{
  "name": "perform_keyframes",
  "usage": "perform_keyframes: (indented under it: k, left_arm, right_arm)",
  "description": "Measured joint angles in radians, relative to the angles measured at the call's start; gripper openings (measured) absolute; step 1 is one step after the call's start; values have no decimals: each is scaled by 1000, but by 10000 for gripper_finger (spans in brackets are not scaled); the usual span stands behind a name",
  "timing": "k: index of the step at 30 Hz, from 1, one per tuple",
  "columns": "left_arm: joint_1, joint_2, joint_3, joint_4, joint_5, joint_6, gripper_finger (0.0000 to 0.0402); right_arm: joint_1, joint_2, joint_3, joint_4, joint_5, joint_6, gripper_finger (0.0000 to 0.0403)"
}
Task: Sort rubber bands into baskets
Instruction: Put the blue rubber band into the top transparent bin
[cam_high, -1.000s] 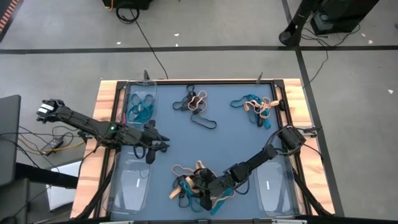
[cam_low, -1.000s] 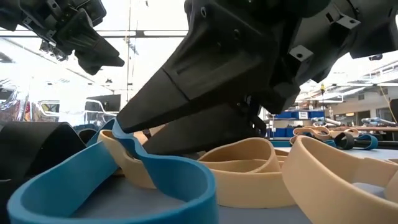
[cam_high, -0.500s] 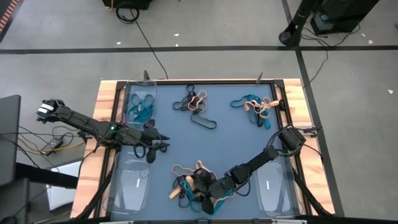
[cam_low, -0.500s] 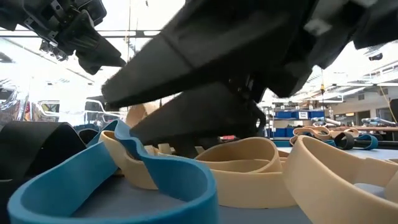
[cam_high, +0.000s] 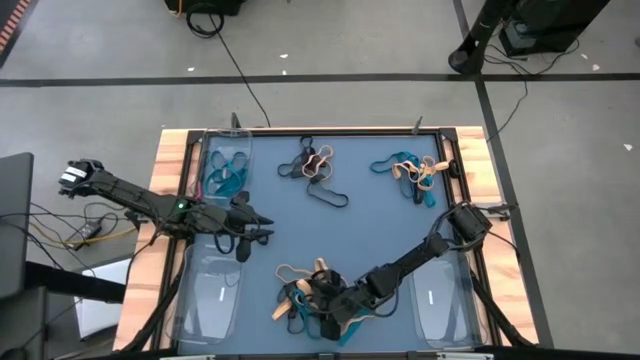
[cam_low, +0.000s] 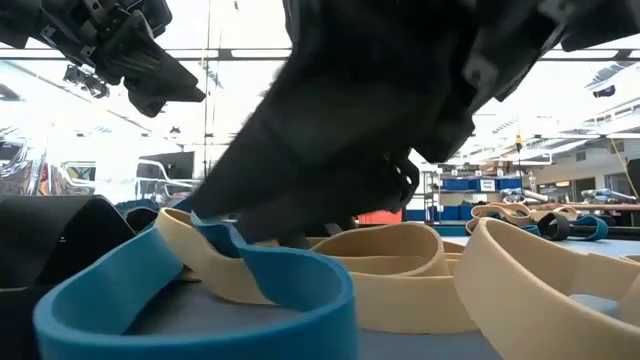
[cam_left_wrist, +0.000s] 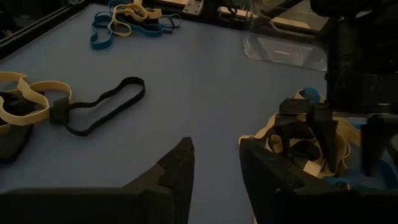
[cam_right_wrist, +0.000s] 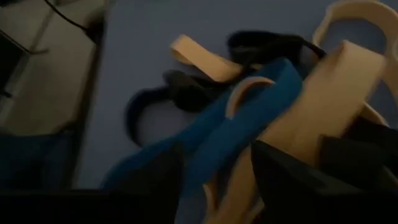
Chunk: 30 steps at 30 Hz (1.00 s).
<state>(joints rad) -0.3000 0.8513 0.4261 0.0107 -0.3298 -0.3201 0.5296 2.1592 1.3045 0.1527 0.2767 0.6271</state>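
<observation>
The left gripper (cam_high: 255, 228) hangs over the desk (cam_high: 370, 225) beside the basket (cam_high: 226, 167) that holds teal bands, its jaws part open with nothing visibly between them. Farther right, the right gripper (cam_high: 322, 297) is down in the near pile of rubber bands (cam_high: 305, 295), jaws part open astride a blue band (cam_right_wrist: 205, 146) tangled with tan ones. To do this well, it should close on the blue loop alone and lift slowly, so the tan bands slip free.

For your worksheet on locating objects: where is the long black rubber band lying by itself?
In the high view, the black rubber band lies on the blue mat, toward the far middle, just below the small pile of black and tan bands.
</observation>
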Motion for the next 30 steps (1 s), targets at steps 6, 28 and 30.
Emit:
perform_keyframes:
  k: [6,28,30]
  left_arm:
    - [0,0,1,-3,-1,1,133]
    - [-1,-2,1,-13,0,-4,133]
    - [-1,-2,1,-14,0,-4,133]
  right_arm:
    - [-14,63,19,43,-15,4,166]
    - [-53,-6,53,-40,-67,-74,156]
    - [-64,-3,52,-48,-67,-72,150]
